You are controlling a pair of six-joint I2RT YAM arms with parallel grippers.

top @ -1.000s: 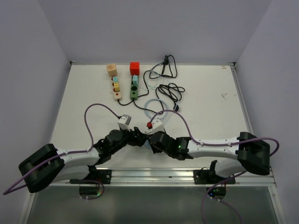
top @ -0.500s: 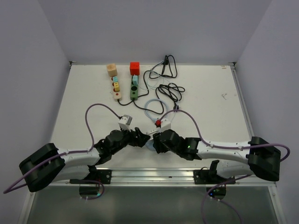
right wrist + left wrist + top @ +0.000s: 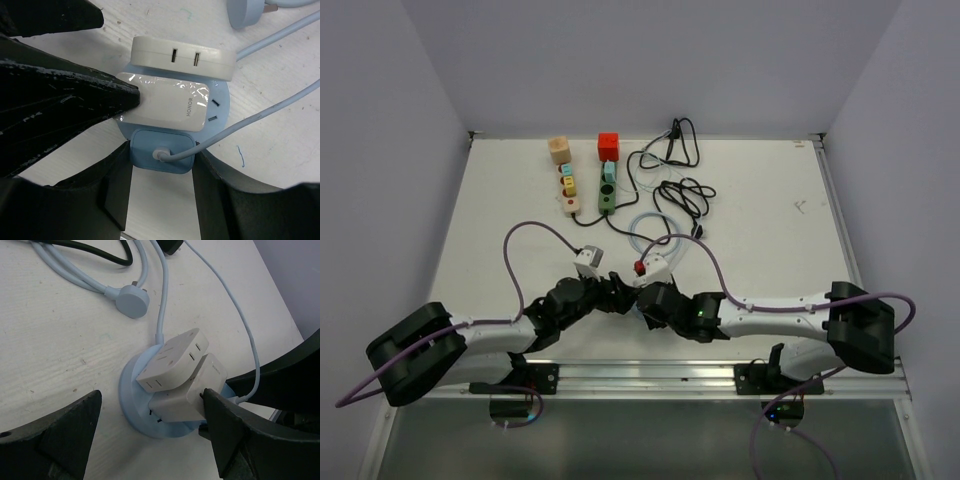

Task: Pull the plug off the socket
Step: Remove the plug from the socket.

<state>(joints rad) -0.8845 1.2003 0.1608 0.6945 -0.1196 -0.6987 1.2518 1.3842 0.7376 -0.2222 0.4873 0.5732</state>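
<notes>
The round light-blue socket (image 3: 131,407) lies on the table with a white charger (image 3: 185,395) and a flat white adapter (image 3: 170,360) plugged into its top. My left gripper (image 3: 150,400) is open and straddles the socket; its right finger (image 3: 235,430) touches the charger and its left finger stands clear of the base. In the right wrist view the socket (image 3: 220,107) carries a blue square plug (image 3: 162,149) with a pale cable. My right gripper (image 3: 162,157) is shut on that plug. In the top view both grippers (image 3: 630,298) meet and hide the socket.
A green power strip (image 3: 607,190) and a wooden strip with blocks (image 3: 565,185) lie at the back. Black cables (image 3: 680,190) and a pale blue cable loop (image 3: 650,228) lie behind the grippers. A round blue plug head (image 3: 134,302) rests just beyond the socket.
My right arm swung out to the right half a second ago and has come back left to where it was a second ago. The left arm has barely moved.
</notes>
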